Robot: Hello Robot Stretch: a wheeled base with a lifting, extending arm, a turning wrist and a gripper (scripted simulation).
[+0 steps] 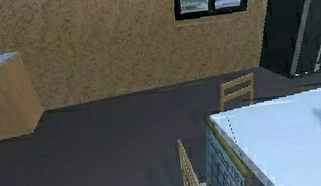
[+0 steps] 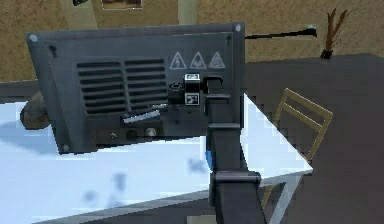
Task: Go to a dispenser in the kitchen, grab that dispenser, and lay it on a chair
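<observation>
So, gripper (image 2: 143, 117) in front of a big grey vented box (image 2: 100, 62) on the white table (image 2: 60, 190).
No telling how the fingers are set or whether they hold anything, since the box stands right behind them. A small blue shape (image 2: 207, 158) hugs the left edge of the arm (image 2: 226, 130) over the tabletop; can't say if that's the dispenser. A wooden chair (image 2: 305, 120) stands just beside the table's right end.

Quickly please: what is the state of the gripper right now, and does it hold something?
Gripper: cannot be told whether it holds anything; its far end shows in front of the dark grey box standing on the white table.
</observation>
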